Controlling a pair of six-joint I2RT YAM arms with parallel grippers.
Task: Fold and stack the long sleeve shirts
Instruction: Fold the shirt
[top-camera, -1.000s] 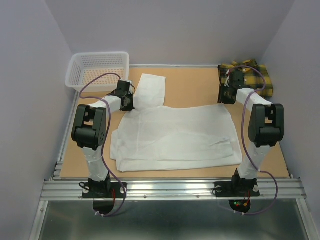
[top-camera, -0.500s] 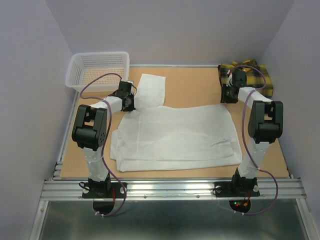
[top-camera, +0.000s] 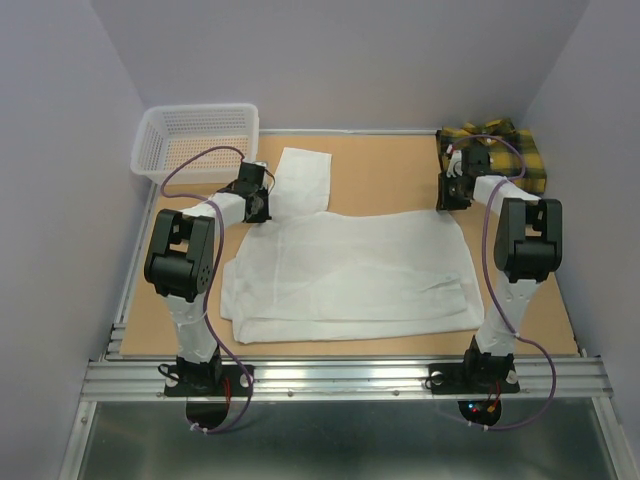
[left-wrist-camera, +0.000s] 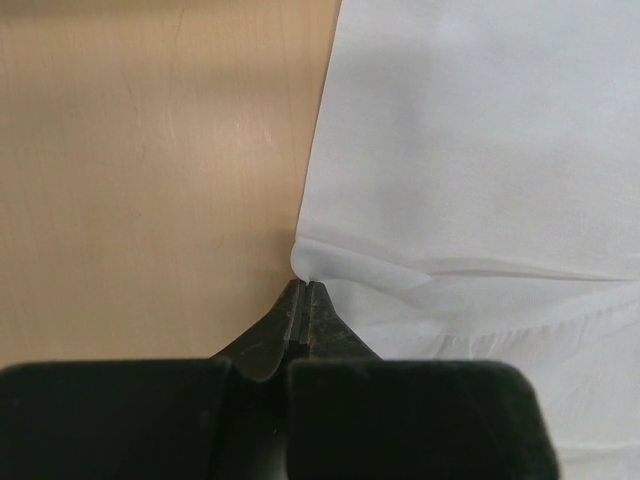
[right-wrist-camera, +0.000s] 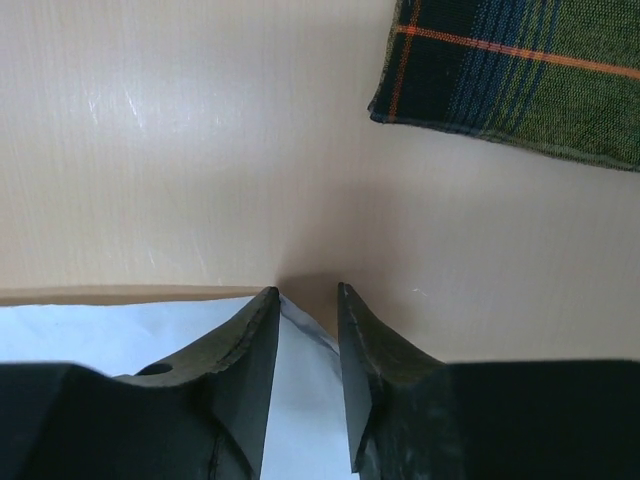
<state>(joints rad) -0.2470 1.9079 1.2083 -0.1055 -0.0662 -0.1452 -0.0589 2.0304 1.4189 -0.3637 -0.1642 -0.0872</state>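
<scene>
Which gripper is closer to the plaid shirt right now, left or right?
Right. The right gripper sits just in front of the plaid shirt, at the white shirt's far right corner. The left gripper is across the table, at that shirt's left edge.

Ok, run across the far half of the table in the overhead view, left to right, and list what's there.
white mesh basket → left hand → outstretched sleeve of the white shirt → right hand → plaid shirt
</scene>
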